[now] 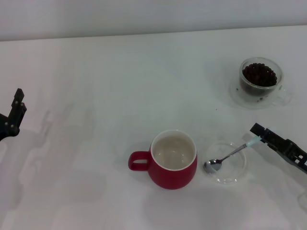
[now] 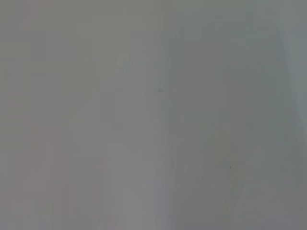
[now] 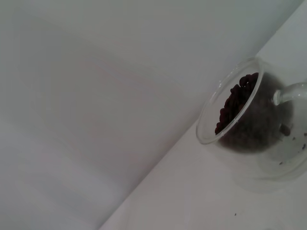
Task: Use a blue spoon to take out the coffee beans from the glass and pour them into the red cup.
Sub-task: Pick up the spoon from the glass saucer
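Observation:
The red cup [image 1: 173, 161] stands in the near middle of the table, cream inside, its handle towards my left. To its right lies the blue spoon [image 1: 229, 155]. Its metal bowl rests in a flat clear dish [image 1: 238, 171] and its pale blue handle end reaches up to my right gripper [image 1: 259, 132], which sits right at that end. The glass [image 1: 260, 79] stands on its clear saucer at the far right, heaped with dark coffee beans [image 1: 259, 74]. The glass [image 3: 249, 112] and the coffee beans [image 3: 235, 108] also show on the right side of the right wrist view. My left gripper [image 1: 16, 111] hangs at the table's left edge.
The white table [image 1: 105, 86] runs back to a pale wall. A few dark crumbs lie on the saucer [image 3: 288, 163] under the glass. The left wrist view holds only a plain grey surface.

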Available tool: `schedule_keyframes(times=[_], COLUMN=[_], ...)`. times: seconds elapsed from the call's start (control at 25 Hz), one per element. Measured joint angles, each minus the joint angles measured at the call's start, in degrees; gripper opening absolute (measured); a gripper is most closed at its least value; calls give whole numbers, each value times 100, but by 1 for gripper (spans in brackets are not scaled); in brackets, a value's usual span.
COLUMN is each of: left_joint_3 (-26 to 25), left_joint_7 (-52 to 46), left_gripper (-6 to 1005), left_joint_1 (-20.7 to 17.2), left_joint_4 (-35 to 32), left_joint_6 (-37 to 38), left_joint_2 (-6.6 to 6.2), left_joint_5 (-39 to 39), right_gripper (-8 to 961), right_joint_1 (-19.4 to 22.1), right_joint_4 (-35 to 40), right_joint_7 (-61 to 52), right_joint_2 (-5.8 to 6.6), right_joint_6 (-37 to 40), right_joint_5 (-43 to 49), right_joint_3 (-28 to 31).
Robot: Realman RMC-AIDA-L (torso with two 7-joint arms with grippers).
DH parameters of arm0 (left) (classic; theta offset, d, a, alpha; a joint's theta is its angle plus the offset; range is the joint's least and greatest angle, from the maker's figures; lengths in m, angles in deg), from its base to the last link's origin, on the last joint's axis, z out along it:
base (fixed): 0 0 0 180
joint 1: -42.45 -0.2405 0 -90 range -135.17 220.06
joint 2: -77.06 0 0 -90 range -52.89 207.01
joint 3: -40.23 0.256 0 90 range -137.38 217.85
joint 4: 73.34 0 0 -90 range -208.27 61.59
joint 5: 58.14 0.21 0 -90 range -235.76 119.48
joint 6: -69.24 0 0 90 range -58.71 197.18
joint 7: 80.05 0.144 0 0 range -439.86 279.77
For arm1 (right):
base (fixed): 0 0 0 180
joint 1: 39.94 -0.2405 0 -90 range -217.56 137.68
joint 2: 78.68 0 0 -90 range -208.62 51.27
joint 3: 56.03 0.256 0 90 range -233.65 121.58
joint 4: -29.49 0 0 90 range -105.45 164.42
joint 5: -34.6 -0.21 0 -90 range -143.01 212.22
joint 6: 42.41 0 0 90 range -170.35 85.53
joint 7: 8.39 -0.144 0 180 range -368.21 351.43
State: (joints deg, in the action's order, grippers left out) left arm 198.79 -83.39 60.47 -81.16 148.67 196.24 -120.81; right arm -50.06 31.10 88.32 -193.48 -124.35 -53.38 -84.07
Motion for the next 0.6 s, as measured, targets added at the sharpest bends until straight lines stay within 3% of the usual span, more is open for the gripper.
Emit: schedule_keyframes(times=[0.6], left_joint_3=[0], left_joint_7=[1], left_gripper=[607], left_joint_1=[10], left_joint_4=[51], left_joint_6=[-8], left_joint_2=[0], left_joint_5=[0], right_gripper=[647], right_joint_1=[-53], right_joint_4=[-56], right_joint_7=[75], right_joint_2=[-15], right_joint_6=[149], right_joint_5=[1], right_joint_3=[25])
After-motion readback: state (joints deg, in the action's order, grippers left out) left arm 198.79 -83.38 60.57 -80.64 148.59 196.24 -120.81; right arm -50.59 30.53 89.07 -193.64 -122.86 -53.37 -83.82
